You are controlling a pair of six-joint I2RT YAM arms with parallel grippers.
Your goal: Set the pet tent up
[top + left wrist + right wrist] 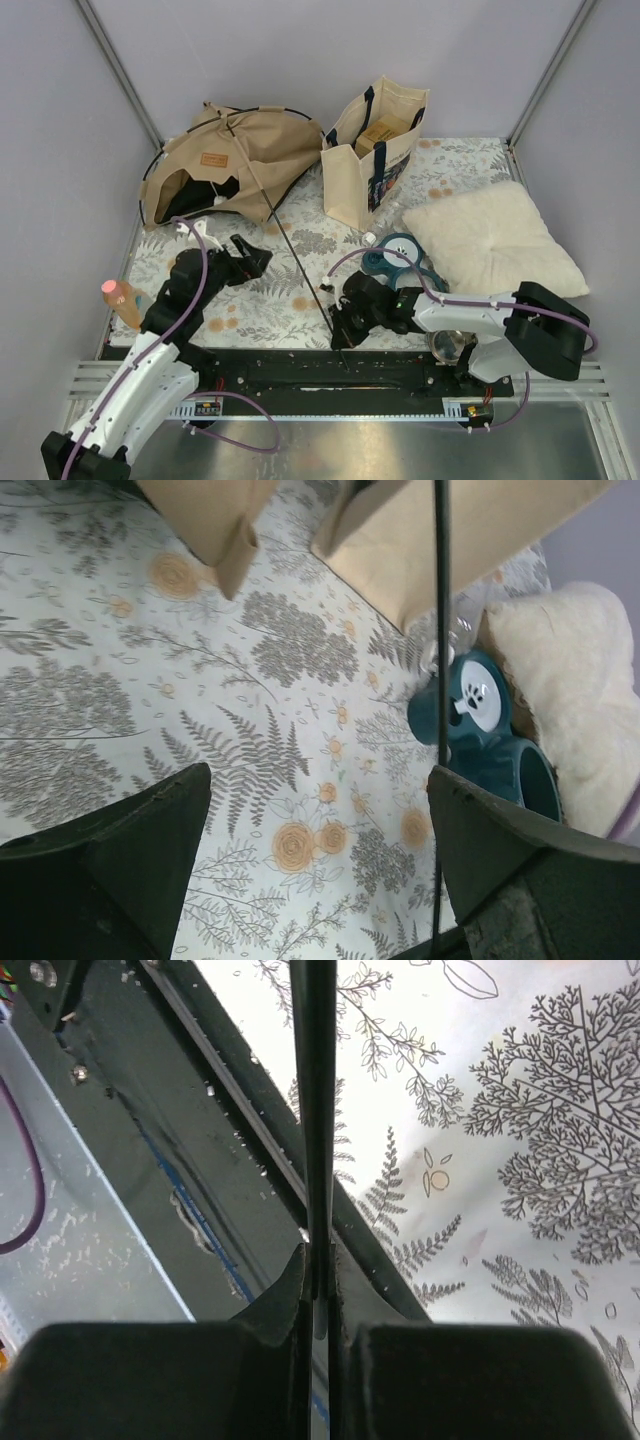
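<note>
The pet tent [228,160] is tan canvas on thin black poles, so I judge it light and floppy; the cloth will sag and slide wherever it is pinched, while the poles are stiff enough to steer yet springy and smooth, likely to twist or slip in a narrow grip. The better holds look like a pole close to its end, or where it enters the canvas; a seam or the ridge would do for the cloth.

The tent lies slumped, not standing, just left of the cream tote bag [375,150] and touching its near-left corner, arched doorway toward the arms; one loose pole [297,262] runs from the canvas left of the bag down across the floral counter [300,300] to the near edge, well in front of the bag.

The right jaws are closed tight on that pole near its free end, over the black rail in front of the bag; the right wrist view shows the rod pinched between the two fingers and running straight away from them.

The left jaws stand wide and hold nothing, hovering front-left of the bag; the pole passes close by their right finger, and I cannot tell whether it lies between them.
</note>
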